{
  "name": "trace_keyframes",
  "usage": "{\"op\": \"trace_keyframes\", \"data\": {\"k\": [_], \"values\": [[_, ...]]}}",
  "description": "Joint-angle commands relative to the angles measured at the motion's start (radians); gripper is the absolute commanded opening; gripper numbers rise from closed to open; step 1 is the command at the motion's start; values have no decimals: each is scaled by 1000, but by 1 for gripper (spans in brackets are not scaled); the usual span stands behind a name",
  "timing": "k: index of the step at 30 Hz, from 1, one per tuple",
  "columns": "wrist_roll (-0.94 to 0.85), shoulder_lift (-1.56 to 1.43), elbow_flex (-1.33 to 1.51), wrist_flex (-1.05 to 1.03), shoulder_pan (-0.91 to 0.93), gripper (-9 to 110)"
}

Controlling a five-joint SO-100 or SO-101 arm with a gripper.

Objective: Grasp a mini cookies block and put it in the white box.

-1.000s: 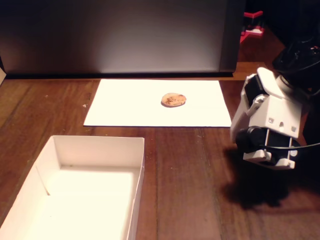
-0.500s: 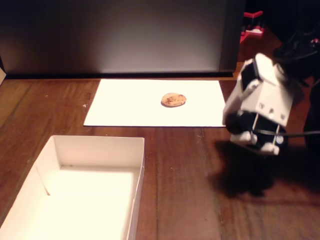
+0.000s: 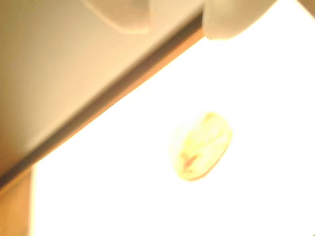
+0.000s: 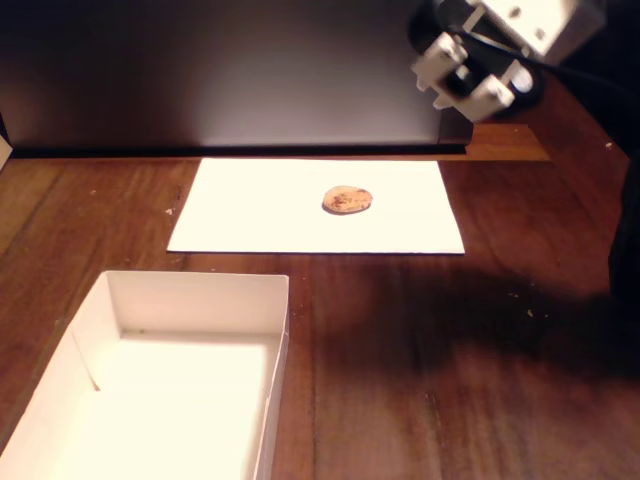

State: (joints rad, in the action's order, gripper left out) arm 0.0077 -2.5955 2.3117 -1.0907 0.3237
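A dark brown wooden table point(image 4: 420, 380) with visible grain is seen in the fixed view, backed by a large dark upright panel point(image 4: 230, 70) with a dull sheen. At the lower left a large rectangular white cardboard box point(image 4: 200, 300) with low thin walls and no lid is set, nothing lying inside it. Beyond it, well apart, a flat white paper sheet point(image 4: 260, 215) is laid against the foot of the panel. The white plastic arm's gripper point(image 4: 462, 72) is held high at the upper right, above the sheet's far right corner; how far its jaws are parted cannot be told, and nothing is seen held in it. The small round flat tan cookie with dark specks point(image 4: 347, 199) is found on the sheet, right of its middle, with open paper all round. In the wrist view the cookie point(image 3: 199, 146) appears washed out and blurred on overexposed paper, two pale blurred fingertips point(image 3: 231, 19) showing at the top edge.
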Motion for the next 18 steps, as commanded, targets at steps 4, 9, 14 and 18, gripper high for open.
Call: {"op": "trace_keyframes", "data": {"k": [4, 9, 14, 18], "values": [[71, 270, -313, -100, 94, 6], [95, 483, -451, -169, 147, 7], [106, 658, -537, -204, 172, 9], [109, 767, -578, -212, 176, 12]]}}
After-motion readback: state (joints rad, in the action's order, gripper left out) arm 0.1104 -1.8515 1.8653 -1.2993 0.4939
